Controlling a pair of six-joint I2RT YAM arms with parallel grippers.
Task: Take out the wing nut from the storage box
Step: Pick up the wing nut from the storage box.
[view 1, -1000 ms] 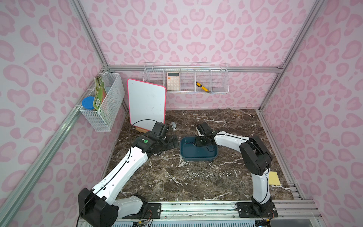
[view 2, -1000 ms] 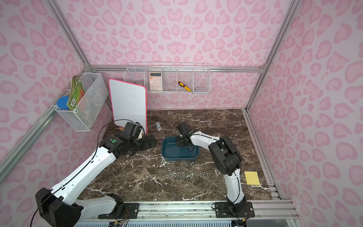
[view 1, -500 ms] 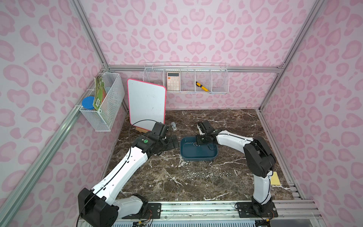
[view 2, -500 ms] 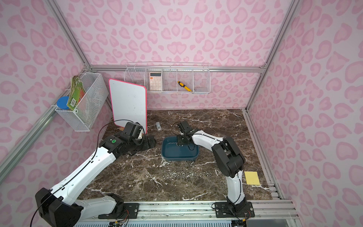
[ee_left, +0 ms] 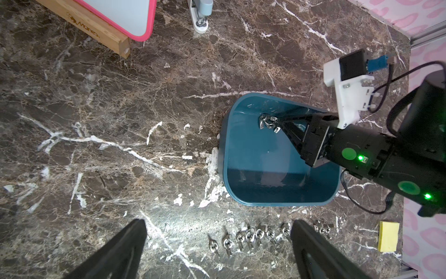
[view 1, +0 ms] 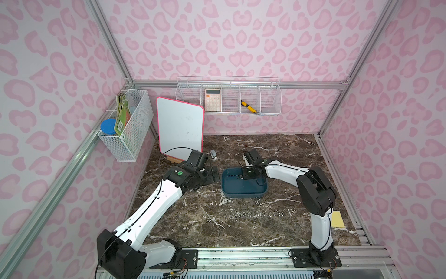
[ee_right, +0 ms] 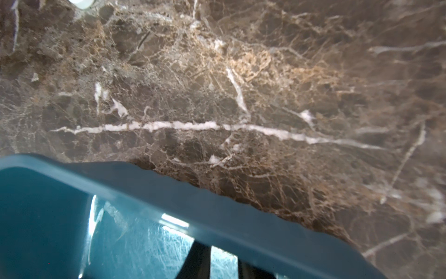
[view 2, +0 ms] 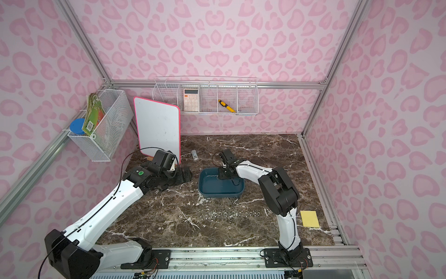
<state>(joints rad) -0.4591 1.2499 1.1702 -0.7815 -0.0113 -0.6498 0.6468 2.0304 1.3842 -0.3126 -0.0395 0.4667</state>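
The storage box [view 1: 243,190] is a shallow teal tub in the middle of the marble table, seen in both top views [view 2: 220,190]. My right gripper [ee_left: 278,122] reaches into its far left corner. There its narrow jaws are still slightly open at a small tangled cluster [ee_left: 266,119] of wing nuts. In the right wrist view only the two dark fingers [ee_right: 198,256] show, close together over the tub floor, with their tips hidden. My left gripper [view 1: 213,175] hovers just left of the box, wide open and holding nothing [ee_left: 218,244].
A row of several wing nuts [view 1: 255,214] lies on the table in front of the box. A small grey stapler [view 1: 213,154] and a leaning whiteboard [view 1: 179,130] stand at the back left. A yellow pad [view 1: 337,218] lies at the front right.
The right arm's elbow has shifted a little to the right while its gripper stays in the box's far left corner. The left arm has not moved.
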